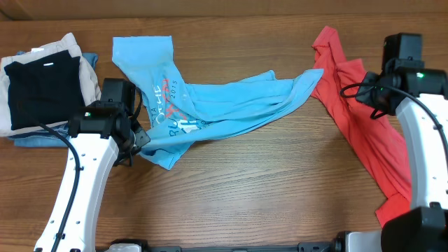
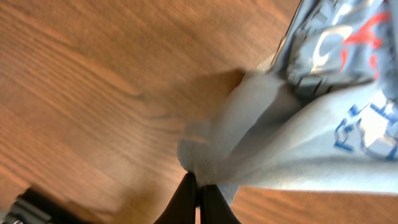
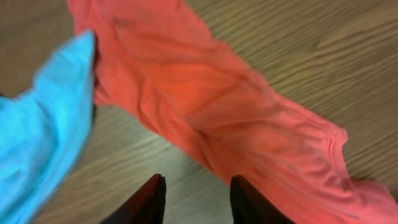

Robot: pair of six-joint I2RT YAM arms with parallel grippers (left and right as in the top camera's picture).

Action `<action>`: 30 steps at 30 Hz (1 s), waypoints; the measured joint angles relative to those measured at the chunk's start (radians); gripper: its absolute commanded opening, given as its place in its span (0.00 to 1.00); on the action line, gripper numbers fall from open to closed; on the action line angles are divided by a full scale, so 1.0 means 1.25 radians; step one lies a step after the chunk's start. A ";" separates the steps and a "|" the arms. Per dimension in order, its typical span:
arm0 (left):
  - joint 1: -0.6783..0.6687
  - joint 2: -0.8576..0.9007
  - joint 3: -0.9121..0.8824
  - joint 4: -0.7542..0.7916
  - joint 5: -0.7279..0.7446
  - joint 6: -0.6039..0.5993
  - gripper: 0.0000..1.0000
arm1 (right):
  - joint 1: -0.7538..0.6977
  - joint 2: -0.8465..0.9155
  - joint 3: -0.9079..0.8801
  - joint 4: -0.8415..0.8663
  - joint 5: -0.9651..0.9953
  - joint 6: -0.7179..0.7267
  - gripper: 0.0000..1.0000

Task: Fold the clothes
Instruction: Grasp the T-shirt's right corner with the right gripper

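Note:
The sky-blue T-shirt [image 1: 210, 101] lies crumpled across the middle of the table, its "2015" print facing up. My left gripper [image 1: 138, 140] is shut on the shirt's lower left edge; in the left wrist view the fingertips [image 2: 199, 186] pinch a bunched fold of the shirt [image 2: 298, 143] well above the wood. A coral-red garment [image 1: 364, 126] lies stretched along the right side. My right gripper [image 3: 198, 186] is open and empty above the red garment [image 3: 230, 112], beside a blue shirt corner [image 3: 43, 124].
A stack of folded pieces, black on top [image 1: 42, 87] over beige and denim blue, sits at the far left. The wooden table [image 1: 280, 182] shows bare in front of the shirt.

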 measured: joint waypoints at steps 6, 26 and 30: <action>0.000 0.000 -0.001 -0.023 0.006 0.006 0.04 | 0.000 0.064 -0.076 0.096 -0.043 -0.023 0.21; 0.000 0.000 -0.001 -0.020 0.014 0.006 0.04 | -0.049 0.350 -0.098 0.263 -0.072 -0.076 0.27; 0.000 0.000 -0.001 -0.014 0.015 0.006 0.04 | -0.134 0.357 -0.096 0.320 -0.074 -0.084 0.40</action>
